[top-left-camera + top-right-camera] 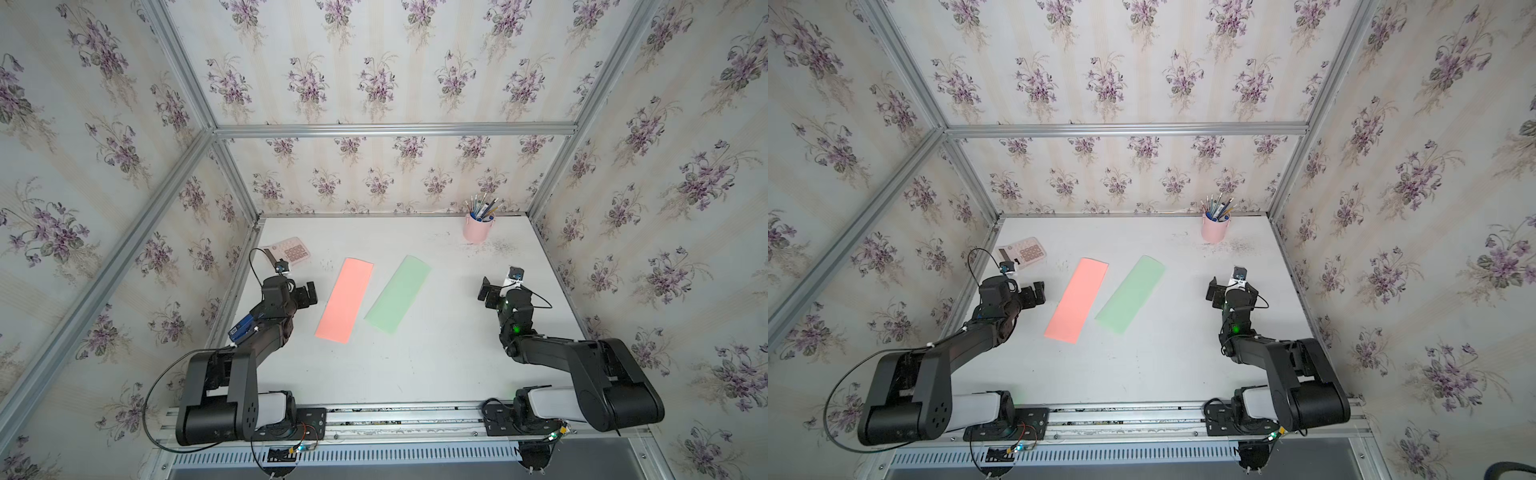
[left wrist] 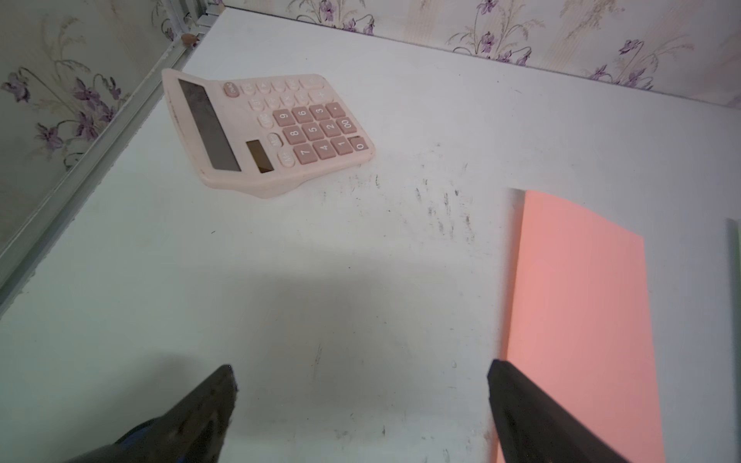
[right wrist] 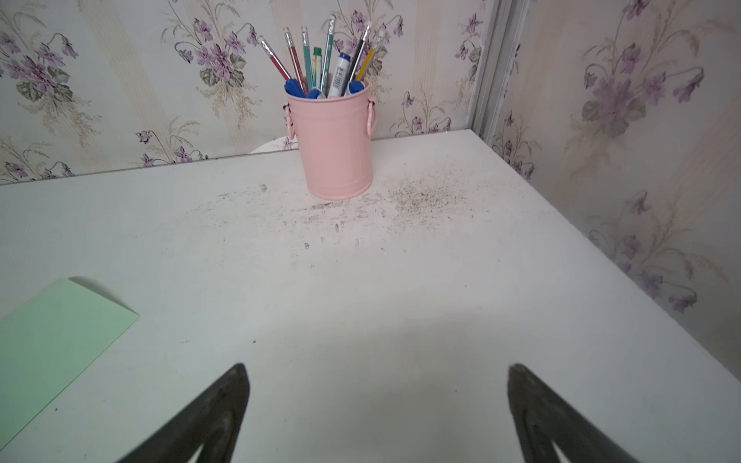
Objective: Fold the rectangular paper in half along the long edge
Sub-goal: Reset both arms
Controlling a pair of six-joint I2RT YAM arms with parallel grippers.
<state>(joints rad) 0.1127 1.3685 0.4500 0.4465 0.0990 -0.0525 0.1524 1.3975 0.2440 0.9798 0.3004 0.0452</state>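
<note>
soft, even, bright light comes from overhead in both top views; the white worktop (image 1: 415,365) looks pale and flat. the frame bars (image 1: 395,129) splay and stretch toward the picture edges from the wide lens. in the wrist views i see a broad soft-edged shadow on the worktop ahead of the left claw (image 2: 361,368) and the right claw (image 3: 377,368), both dark, blurred, out of focus. the green paper (image 3: 52,344) throws a thin shadow at its far end.

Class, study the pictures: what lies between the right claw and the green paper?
Nothing. In a top view, only bare white table separates the right claw from the green paper, which lies flat.
</note>
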